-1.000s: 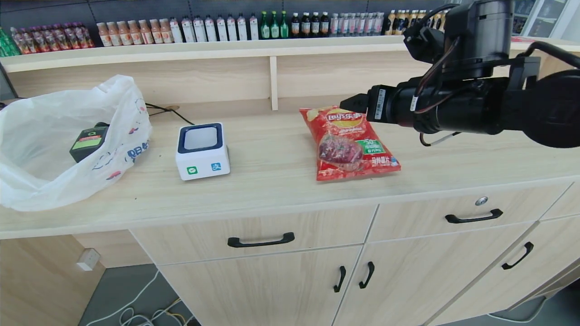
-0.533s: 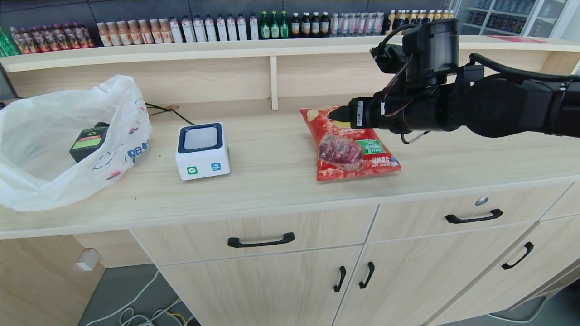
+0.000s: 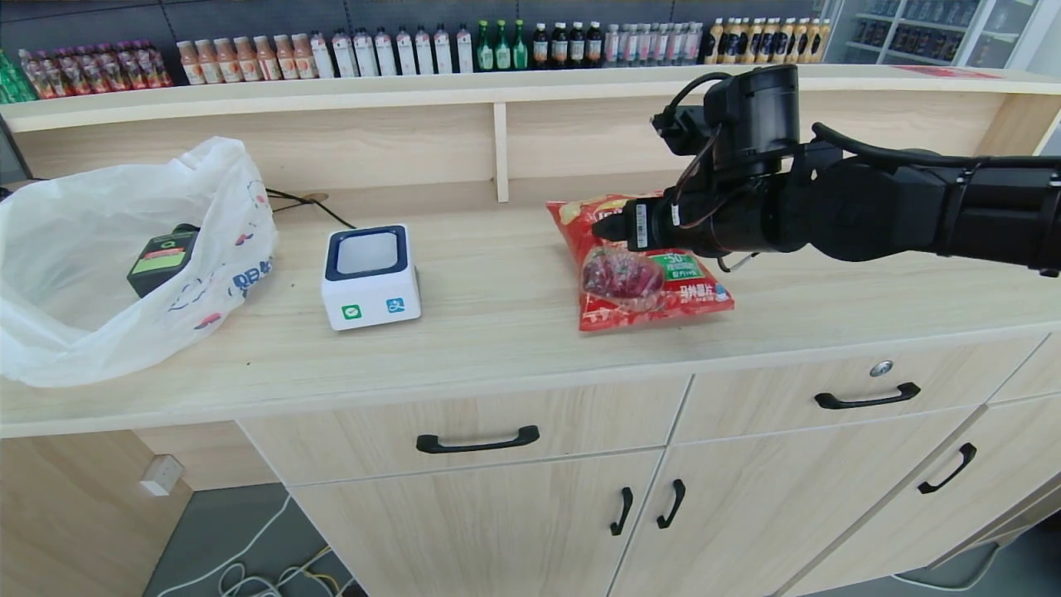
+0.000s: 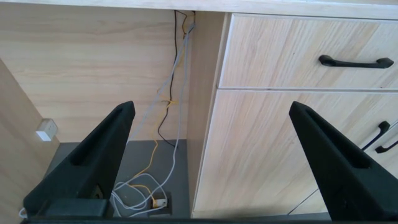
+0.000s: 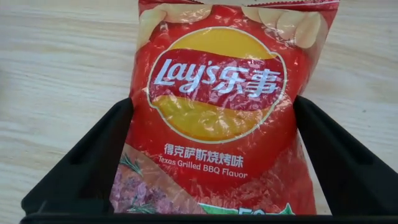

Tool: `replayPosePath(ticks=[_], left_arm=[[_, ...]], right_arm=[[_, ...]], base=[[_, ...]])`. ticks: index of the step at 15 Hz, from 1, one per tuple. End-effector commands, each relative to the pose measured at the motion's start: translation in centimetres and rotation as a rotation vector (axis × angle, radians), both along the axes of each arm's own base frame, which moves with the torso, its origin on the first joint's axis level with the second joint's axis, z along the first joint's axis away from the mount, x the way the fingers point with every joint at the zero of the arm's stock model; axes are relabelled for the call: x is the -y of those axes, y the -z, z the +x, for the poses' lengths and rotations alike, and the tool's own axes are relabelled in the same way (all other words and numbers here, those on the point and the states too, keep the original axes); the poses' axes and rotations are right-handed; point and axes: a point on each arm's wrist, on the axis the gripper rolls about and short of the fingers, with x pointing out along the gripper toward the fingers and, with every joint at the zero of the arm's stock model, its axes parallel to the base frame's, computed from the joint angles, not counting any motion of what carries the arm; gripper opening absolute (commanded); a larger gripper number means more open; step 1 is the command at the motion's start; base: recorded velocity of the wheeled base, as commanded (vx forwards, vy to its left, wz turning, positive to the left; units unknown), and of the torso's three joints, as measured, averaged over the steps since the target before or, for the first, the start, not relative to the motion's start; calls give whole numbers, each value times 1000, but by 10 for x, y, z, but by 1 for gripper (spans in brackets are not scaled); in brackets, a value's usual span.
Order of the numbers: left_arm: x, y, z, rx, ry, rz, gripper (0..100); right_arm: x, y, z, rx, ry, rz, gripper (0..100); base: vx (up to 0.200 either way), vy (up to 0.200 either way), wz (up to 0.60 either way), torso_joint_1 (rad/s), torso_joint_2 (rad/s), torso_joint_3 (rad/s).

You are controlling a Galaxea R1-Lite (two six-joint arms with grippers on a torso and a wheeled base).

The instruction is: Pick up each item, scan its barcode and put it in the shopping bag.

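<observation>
**Right arm in over the chips, jaws wide, nothing gripped yet**

Your right gripper [image 5: 214, 158] is spread fully open. Its two black fingers [image 5: 87, 165] stand either side of the red crinkly plastic chips bag [image 5: 217, 93], straddling its upper half. It holds nothing, and I can't tell whether the fingers touch the bag.

Change over the last second: in the head view the right gripper [image 3: 609, 225] has come in from the far side of the chips bag [image 3: 651, 286], toward the white box scanner with the dark-rimmed window [image 3: 370, 276], and dropped lower. It now sits over the bag's top end. The bag itself hasn't shifted and lies flat on the light wood counter [image 3: 497, 340], right of the scanner.

My read is that the approach is about done and the pick comes next. Scanning and bagging of this item are still to do.

The white thin plastic shopping bag [image 3: 228, 191] slumps left of the scanner with a green-and-black boxy item [image 3: 162, 261] already inside.

Your left gripper [image 4: 211, 155] is also wide open and empty, down in front of the cabinet below the scanner's counter.
</observation>
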Motion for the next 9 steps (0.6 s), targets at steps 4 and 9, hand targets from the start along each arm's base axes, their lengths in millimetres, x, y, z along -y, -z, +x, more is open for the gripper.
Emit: replayPosePath(ticks=[4, 9], left_arm=[[0, 0, 0, 0, 0, 0, 100], [0, 0, 0, 0, 0, 0, 100]], right_arm=[[-4, 2, -1, -6, -11, 1, 100], [-15, 2, -14, -18, -42, 4, 100]], base=[[0, 0, 0, 0, 0, 0], [0, 0, 0, 0, 0, 0]])
